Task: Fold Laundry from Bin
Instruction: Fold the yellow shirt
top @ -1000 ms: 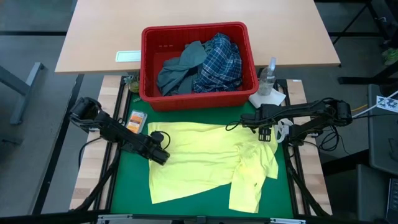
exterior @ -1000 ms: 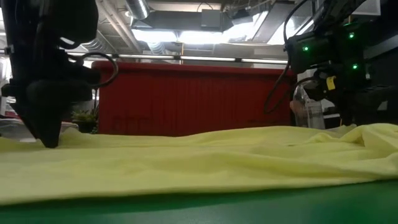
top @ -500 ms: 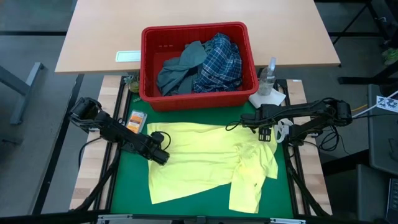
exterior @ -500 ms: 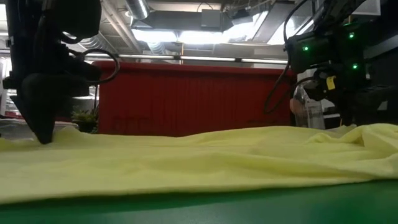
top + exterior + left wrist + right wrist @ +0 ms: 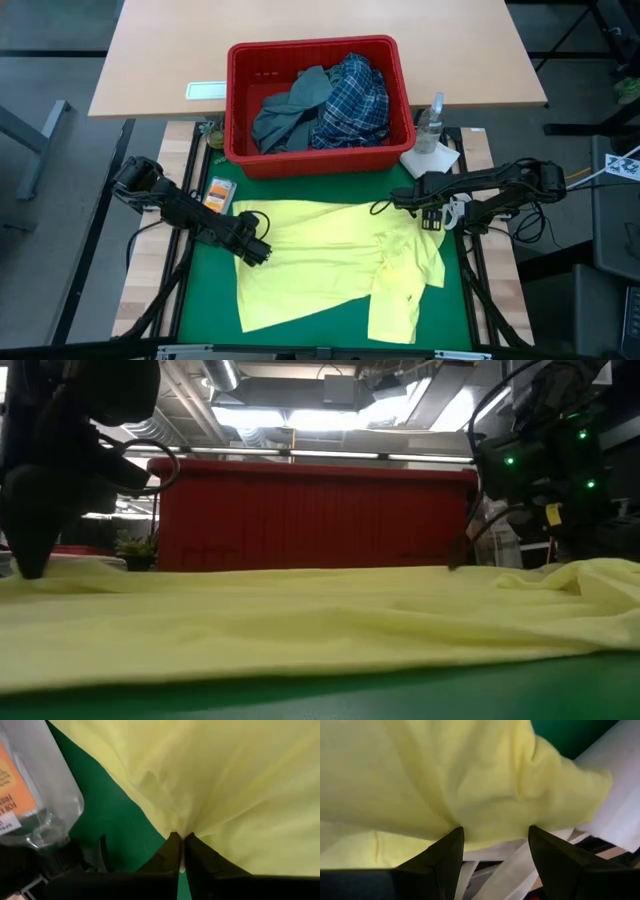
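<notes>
A small yellow garment [image 5: 330, 265] lies spread on the green mat [image 5: 200, 300], one sleeve folded over near the right front. My left gripper [image 5: 258, 251] is shut on its left edge. My right gripper [image 5: 495, 845] stands open, pointing down over the garment's far right corner [image 5: 425, 225]. The red bin [image 5: 310, 165] stands behind the mat. Inside it a grey-blue garment [image 5: 290, 112] and a blue-white plaid shirt [image 5: 352, 100] lie in a heap. My left gripper pinches the yellow garment's left edge [image 5: 175, 827] between its two fingers, coming steeply from above. Creases fan out from the fingertips, and the edge is raised a little off the mat while the remainder lies flat. Whether my right gripper's open fingertips [image 5: 452, 845] touch the cloth, I cannot tell.
An orange-labelled clear packet [image 5: 219, 194] lies on the mat just behind my left arm. A spray bottle [image 5: 431, 120] and a white paper towel [image 5: 432, 158] sit right of the bin. The mat's near left corner is bare green.
My left gripper has tipped and drawn a little toward the table's left edge, raising the garment's left edge slightly. My right gripper has shifted toward the table's right edge and come down over the garment's far right corner.
</notes>
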`<state>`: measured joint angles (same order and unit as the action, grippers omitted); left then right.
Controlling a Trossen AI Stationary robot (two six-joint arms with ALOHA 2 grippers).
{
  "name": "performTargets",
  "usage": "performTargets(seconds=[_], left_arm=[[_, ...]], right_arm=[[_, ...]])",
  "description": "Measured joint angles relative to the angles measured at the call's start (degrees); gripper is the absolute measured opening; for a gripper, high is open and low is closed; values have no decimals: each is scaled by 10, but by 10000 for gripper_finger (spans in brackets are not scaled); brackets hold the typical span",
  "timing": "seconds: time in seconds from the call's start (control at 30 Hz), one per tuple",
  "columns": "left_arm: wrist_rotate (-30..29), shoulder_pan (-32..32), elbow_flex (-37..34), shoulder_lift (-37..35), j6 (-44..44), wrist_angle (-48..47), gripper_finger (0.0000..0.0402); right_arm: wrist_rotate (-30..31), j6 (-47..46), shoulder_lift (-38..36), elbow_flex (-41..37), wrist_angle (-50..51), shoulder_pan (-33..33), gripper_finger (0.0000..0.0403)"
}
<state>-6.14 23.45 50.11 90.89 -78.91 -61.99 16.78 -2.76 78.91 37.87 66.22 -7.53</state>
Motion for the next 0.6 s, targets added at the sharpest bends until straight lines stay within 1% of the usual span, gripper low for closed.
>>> performTargets(seconds=[0.2,0.3,0.4,0.6], left_arm=[[16,1,0,0,33,1,47],[27,1,0,0,29,1,68],[52,1,0,0,27,3,90],[56,2,5,0,16,-1,118]], right_arm=[[-21,1,0,0,-1,0,225],[-23,3,0,0,-1,0,225],[-24,13,0,0,0,0,225],[-30,30,0,0,2,0,225]])
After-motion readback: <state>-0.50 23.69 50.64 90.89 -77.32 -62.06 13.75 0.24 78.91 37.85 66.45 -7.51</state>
